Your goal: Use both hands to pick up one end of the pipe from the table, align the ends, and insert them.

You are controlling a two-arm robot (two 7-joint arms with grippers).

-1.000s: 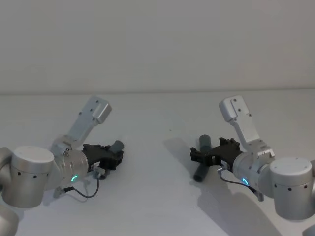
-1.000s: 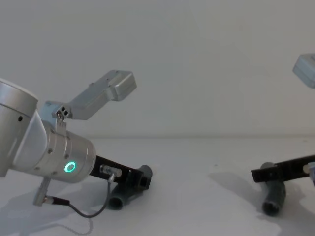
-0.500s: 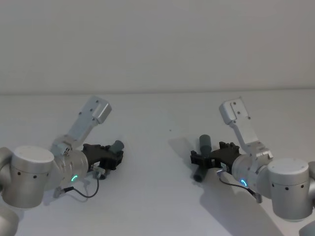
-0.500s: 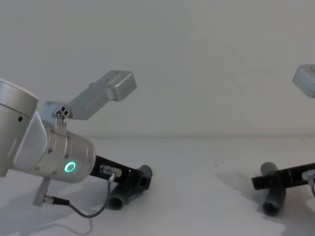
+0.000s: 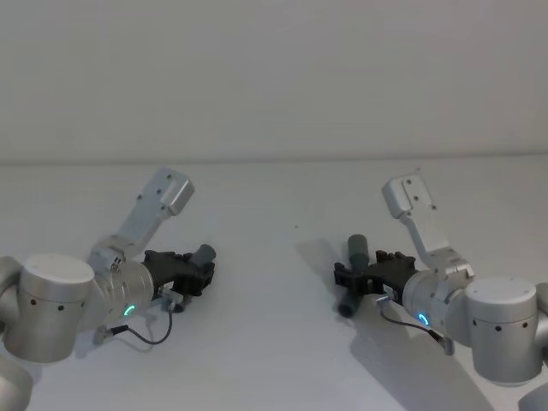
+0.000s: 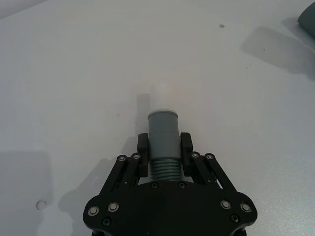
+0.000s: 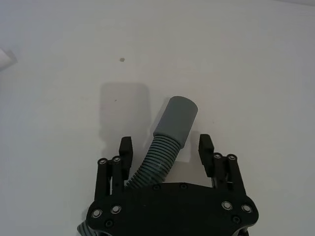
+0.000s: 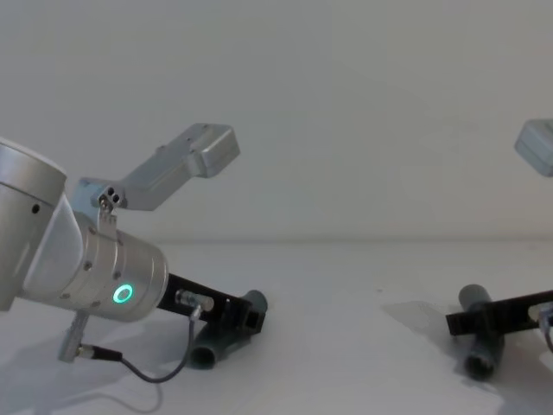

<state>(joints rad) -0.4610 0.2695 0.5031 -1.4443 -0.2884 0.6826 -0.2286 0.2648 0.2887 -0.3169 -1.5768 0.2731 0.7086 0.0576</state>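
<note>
Where the head view looked down on the white surface (image 5: 274, 351), 2 silver arms reached forward and inward, well apart from each other, each with its wrist low and a grey camera bracket raised above it. The left tool (image 5: 195, 272) sat low at the surface with the left pipe piece (image 5: 204, 254) poking out ahead of it. The right tool (image 5: 353, 276) lay across the right pipe piece (image 5: 356, 250), which ran nearly front to back, its far end on the surface.

Seen from the left wrist, the left tool (image 6: 164, 147) was clamped narrow on the left pipe piece (image 6: 163, 129), both fingers (image 6: 185, 145) pressed against the grey collar just above the ribbed part. The grey tip (image 6: 163, 96) pointed straight away from the palm, over bare surface.

From the right wrist, the right tool (image 7: 165, 145) stood wide. Its fingers (image 7: 125, 147) straddled the right pipe piece (image 7: 175, 120) with a gap on each side, nothing gripped. The ribbed section bent back under the palm, and the smooth grey end pointed away.

Across the chest view, the left arm sloped down from the left edge, a green ring (image 8: 123, 295) glowing on its wrist, and the left tool (image 8: 238, 316) held the left pipe piece (image 8: 257, 302) tilted, lower end at the surface. At the right edge the right tool (image 8: 494, 320) crossed the right pipe piece (image 8: 473, 298) at its middle.
</note>
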